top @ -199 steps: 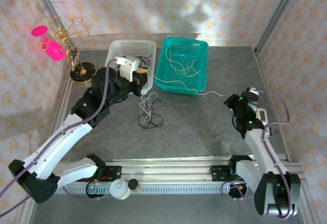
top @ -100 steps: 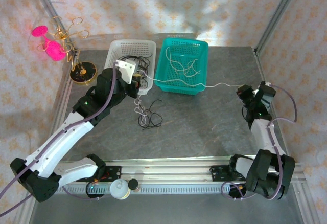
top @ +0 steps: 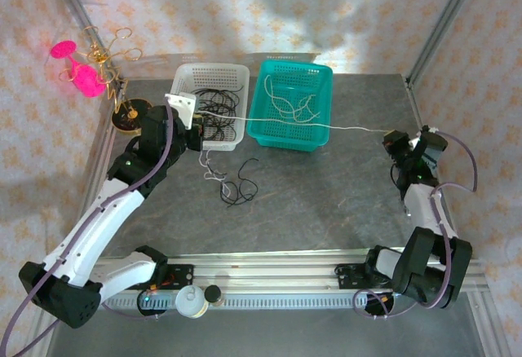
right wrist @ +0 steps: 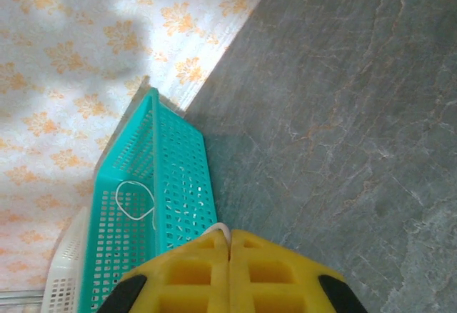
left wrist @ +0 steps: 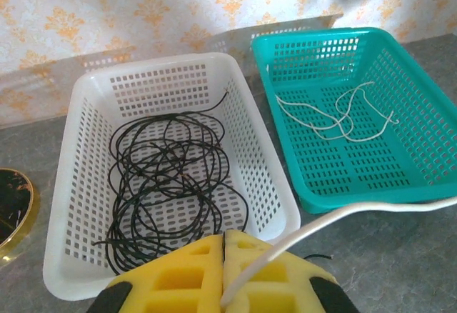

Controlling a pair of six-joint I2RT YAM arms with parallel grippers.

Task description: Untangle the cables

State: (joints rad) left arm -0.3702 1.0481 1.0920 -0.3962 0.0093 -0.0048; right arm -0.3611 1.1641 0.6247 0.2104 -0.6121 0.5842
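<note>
Overhead, a white cord (top: 285,123) runs in a slightly slack line across the middle of the frame. It goes from the left gripper (top: 196,135) at centre left, past the front of the green basket (top: 298,63), to the right gripper (top: 391,138) near the right edge. Both are clamped on it, apparently to draw it free of the tangle (top: 235,186). That lies on the table (top: 326,202) just below the left gripper, a black cord (top: 245,194) looped with a hanging white strand.

From the left wrist, the yellow pads (left wrist: 186,277) press together at the bottom, and the white cord leaves between them toward the right. Behind them, the white basket (left wrist: 268,177) holds black coils (left wrist: 171,177), and the green basket holds loose white strands (left wrist: 335,116).

From the right wrist, the pads meet at the bottom edge with a nub of white cord peeking above them. The green basket at left shows one white loop inside.
</note>
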